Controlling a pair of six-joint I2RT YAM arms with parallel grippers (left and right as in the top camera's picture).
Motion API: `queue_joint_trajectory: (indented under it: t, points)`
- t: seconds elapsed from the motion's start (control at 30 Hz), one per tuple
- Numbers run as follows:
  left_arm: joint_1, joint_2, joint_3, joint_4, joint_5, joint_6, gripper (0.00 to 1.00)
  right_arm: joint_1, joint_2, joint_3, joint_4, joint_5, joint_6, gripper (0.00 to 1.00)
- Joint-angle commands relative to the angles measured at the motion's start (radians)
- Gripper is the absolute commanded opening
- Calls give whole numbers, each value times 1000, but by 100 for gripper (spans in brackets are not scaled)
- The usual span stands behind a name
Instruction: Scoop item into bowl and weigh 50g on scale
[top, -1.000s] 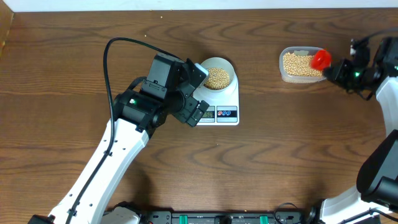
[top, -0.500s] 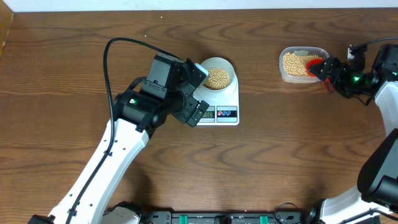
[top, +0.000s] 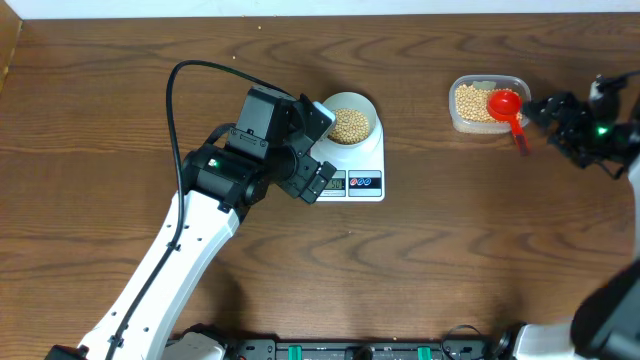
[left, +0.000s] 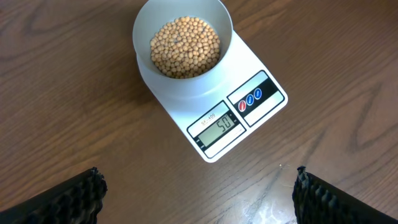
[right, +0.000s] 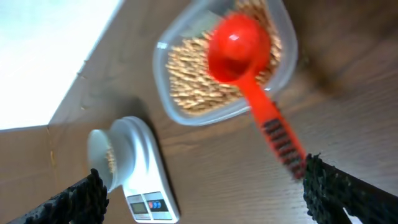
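Fifty showing on scale (left: 214, 124) under bowl (left: 222, 22), so hold left tool (left: 200, 199) and draw back right tool (right: 208, 196), both wide open and empty, clear of bowl and red scoop (right: 239, 43)

Bare wood lay open between the left gripper's (left: 199, 196) spread fingers, with the scale (left: 249, 99) and bowl (left: 224, 18) ahead. A red scoop (right: 239, 43) and tub (top: 478, 127) stood before the right gripper (right: 202, 180).

Pale bowl (left: 143, 34) of tan beans (left: 185, 46) atop white scale (left: 208, 106), display reads 50.
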Motion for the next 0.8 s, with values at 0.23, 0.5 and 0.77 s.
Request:
queue_joint_trajectory:
  t: [0.23, 0.5, 0.77]
  points:
    - [3, 2, 4, 0, 12, -2, 98, 112, -409, 35, -227, 113, -184, 99]
    - [3, 2, 3, 0, 12, -2, 98, 289, -646, 35, -496, 287, -271, 99]
    - [3, 2, 3, 0, 12, -2, 98, 292, -735, 35, -657, 375, -272, 99]
